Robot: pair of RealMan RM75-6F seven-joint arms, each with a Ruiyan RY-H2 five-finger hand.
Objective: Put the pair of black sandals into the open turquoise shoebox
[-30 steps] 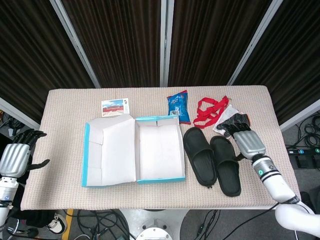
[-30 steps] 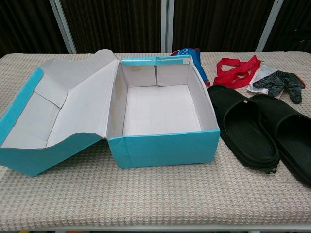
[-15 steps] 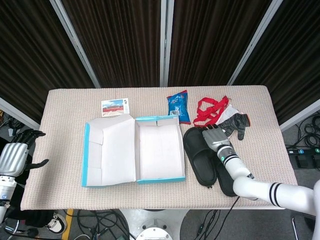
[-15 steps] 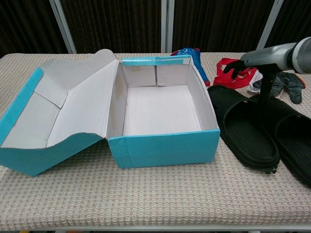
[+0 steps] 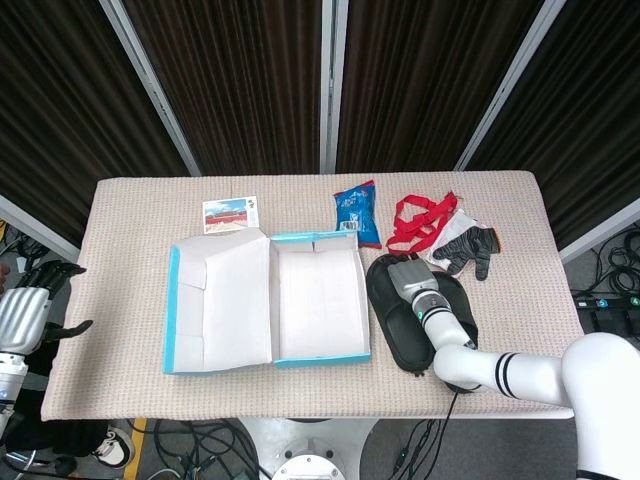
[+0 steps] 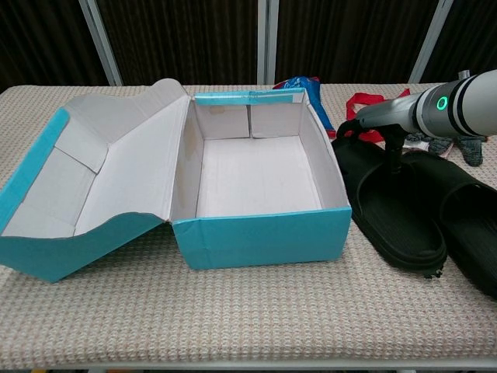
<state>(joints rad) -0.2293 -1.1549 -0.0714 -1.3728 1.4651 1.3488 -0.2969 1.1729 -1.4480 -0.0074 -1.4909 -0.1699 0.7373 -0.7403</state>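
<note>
The two black sandals lie side by side right of the box: the left sandal [image 5: 392, 328] [image 6: 388, 214] and the right sandal [image 5: 463, 303] [image 6: 466, 221]. The open turquoise shoebox [image 5: 320, 238] [image 6: 260, 237] has a bare white inside, and its lid [image 5: 215, 300] is folded out to the left. My right hand [image 5: 407, 279] [image 6: 371, 119] is down at the far end of the left sandal, fingers spread toward the box and the thumb hanging down, holding nothing. My left hand [image 5: 27, 311] hangs open off the table's left edge.
Behind the sandals lie a red strap [image 5: 422, 220], a pair of grey gloves [image 5: 466, 246] and a blue snack packet [image 5: 357, 213]. A small picture card [image 5: 230, 213] sits behind the lid. My right forearm [image 5: 490, 368] crosses the right sandal.
My right hand has swung left from beside the right sandal and down to the far end of the left sandal. The sandals, box and left hand have stayed put.
</note>
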